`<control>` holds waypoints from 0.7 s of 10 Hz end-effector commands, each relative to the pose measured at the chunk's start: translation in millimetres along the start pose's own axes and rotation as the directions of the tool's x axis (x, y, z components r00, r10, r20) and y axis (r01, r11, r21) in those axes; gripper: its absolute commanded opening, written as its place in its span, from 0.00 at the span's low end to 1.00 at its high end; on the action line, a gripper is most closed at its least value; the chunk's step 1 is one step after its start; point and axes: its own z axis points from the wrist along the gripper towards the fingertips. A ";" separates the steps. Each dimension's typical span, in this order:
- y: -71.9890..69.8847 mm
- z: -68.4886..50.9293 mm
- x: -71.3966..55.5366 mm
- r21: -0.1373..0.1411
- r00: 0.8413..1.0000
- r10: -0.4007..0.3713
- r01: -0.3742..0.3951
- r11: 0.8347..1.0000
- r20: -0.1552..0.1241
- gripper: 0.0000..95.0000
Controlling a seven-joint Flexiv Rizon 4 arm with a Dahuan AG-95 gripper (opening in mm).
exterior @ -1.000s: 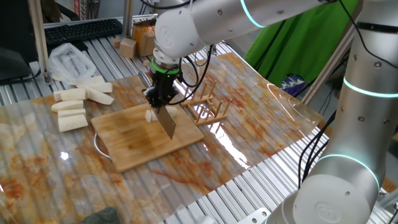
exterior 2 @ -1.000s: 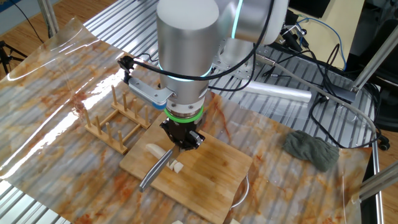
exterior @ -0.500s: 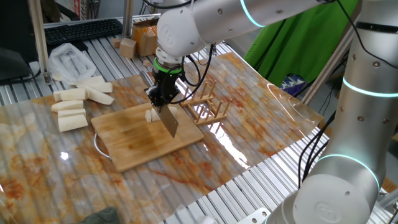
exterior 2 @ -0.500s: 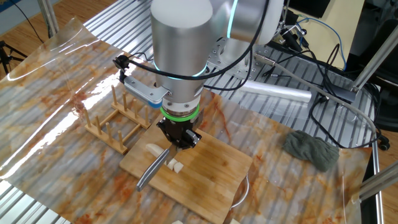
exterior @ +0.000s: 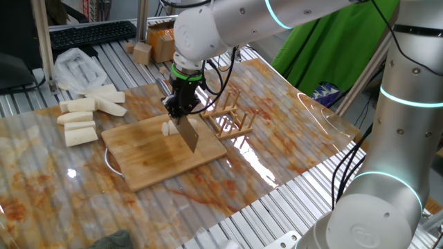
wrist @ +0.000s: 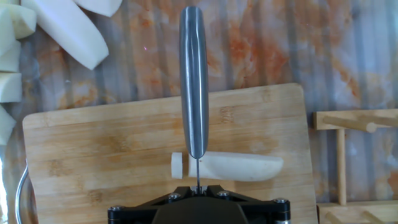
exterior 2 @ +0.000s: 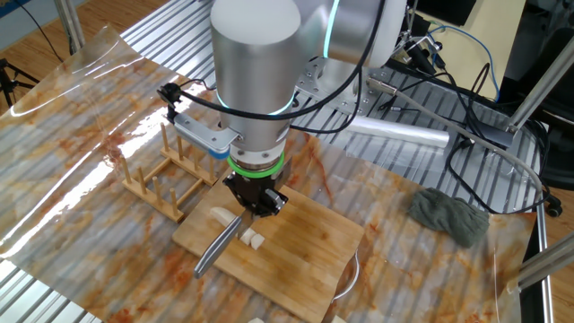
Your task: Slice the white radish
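The tool (exterior 2: 255,203) points straight down, clenched on a knife (wrist: 194,81) whose blade crosses the white radish (wrist: 239,167) on the cutting board (exterior: 149,155), a thin slice (wrist: 177,165) already parted at its end. The radish lies near the board's edge toward the wooden rack (exterior: 232,119); bare board spreads on the other side. Thicker radish sticks (exterior: 79,119) lie on the tabletop (exterior: 291,131) close together beside the board, a plastic bag (exterior: 76,68) behind them.
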 end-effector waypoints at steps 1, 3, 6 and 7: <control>-0.3 0.8 -0.3 -0.002 1.000 -0.001 0.001 1.000 -0.004 0.00; -0.3 5.3 -1.3 -0.005 1.000 -0.001 0.001 1.000 -0.005 0.00; 2.2 21.8 -4.2 -0.008 1.000 -0.002 0.002 1.000 -0.005 0.00; 2.3 23.2 -4.3 -0.009 1.000 0.000 0.000 1.000 -0.005 0.00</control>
